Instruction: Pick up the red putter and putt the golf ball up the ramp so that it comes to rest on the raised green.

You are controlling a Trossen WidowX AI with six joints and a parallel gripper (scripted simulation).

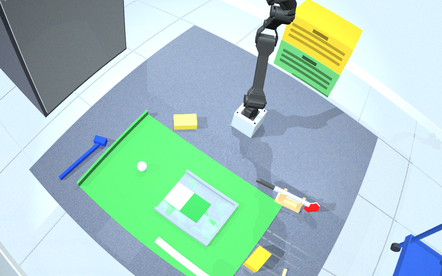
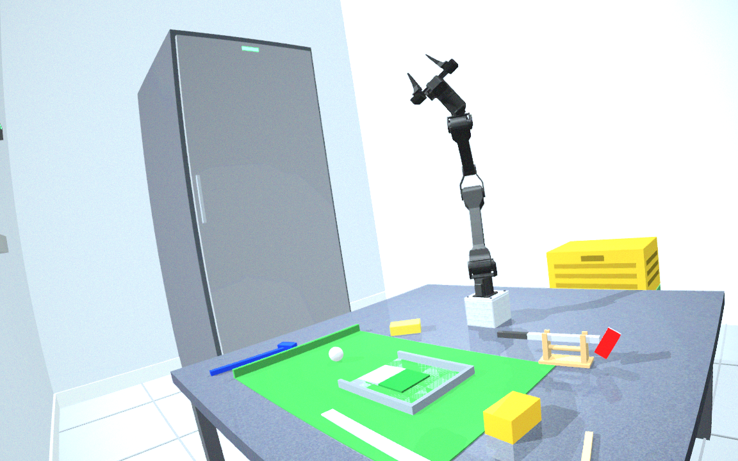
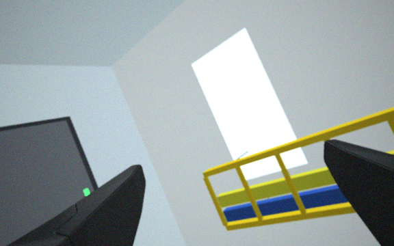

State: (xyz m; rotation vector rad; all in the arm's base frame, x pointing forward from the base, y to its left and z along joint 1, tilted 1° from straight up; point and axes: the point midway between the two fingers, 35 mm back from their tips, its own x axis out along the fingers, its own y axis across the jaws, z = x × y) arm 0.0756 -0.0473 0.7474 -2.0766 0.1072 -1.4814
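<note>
The red putter (image 1: 312, 207) (image 2: 607, 343) lies across a small wooden stand (image 1: 287, 203) (image 2: 565, 362), its red head beyond the right end and its black grip toward the arm's side. The white golf ball (image 1: 142, 166) (image 2: 336, 354) lies on the green mat (image 1: 119, 192) (image 2: 280, 384), near its dark green end rail. The white ramp (image 1: 178, 195) (image 2: 382, 374) leads up to the raised green (image 1: 195, 207) (image 2: 405, 379), inside a grey border. My gripper (image 2: 418, 64) (image 3: 230, 161) is open and empty, high above the table and far from the putter.
A blue mallet (image 1: 80, 160) (image 2: 251, 360) lies outside the end rail. One yellow block (image 1: 185, 121) (image 2: 405, 327) lies near the arm's base; another (image 1: 257, 258) (image 2: 512, 417) is at the mat's near right corner. A tall grey cabinet (image 1: 68, 44) (image 2: 257, 171) stands beyond the table.
</note>
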